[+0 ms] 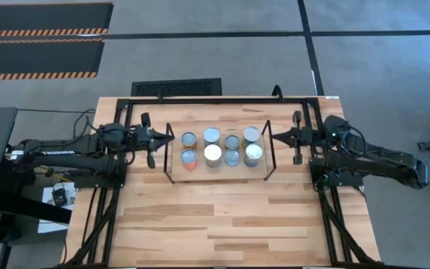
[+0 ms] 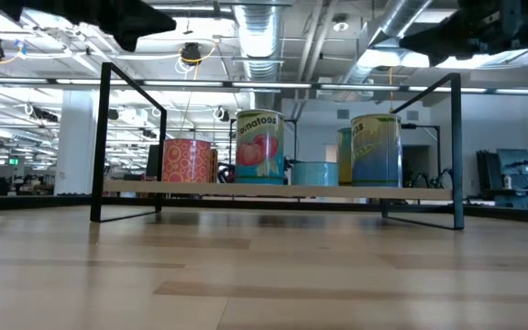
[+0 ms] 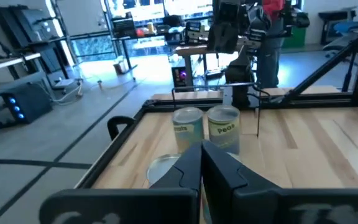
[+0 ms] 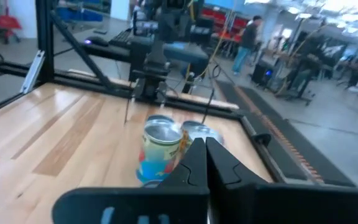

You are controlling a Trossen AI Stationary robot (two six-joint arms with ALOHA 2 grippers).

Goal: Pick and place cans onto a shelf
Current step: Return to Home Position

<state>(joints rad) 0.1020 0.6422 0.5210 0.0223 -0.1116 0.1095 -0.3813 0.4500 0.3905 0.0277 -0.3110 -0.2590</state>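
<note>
From where I stand the stacking looks finished. All eight cans (image 1: 221, 146) stand on the shelf (image 1: 200, 174) in two rows of four, and none are on the wooden tabletop (image 1: 222, 217). In the level view a tomatoes can (image 2: 258, 147) stands upright on the board, and the left wrist camera looks at a Peas can (image 3: 224, 127) at the far end of the rows.

The left gripper (image 1: 163, 137) is just off the shelf's left end and the right gripper (image 1: 277, 136) just off its right end. Each points inward at the wire frame and neither touches it. Both pairs of jaws are closed tip to tip, with nothing held.

I'd judge this to be the homing step. What's left is for each arm to draw straight back from the shelf and fold in, keeping its fingertips clear of the uprights and the nearest cans.
</note>
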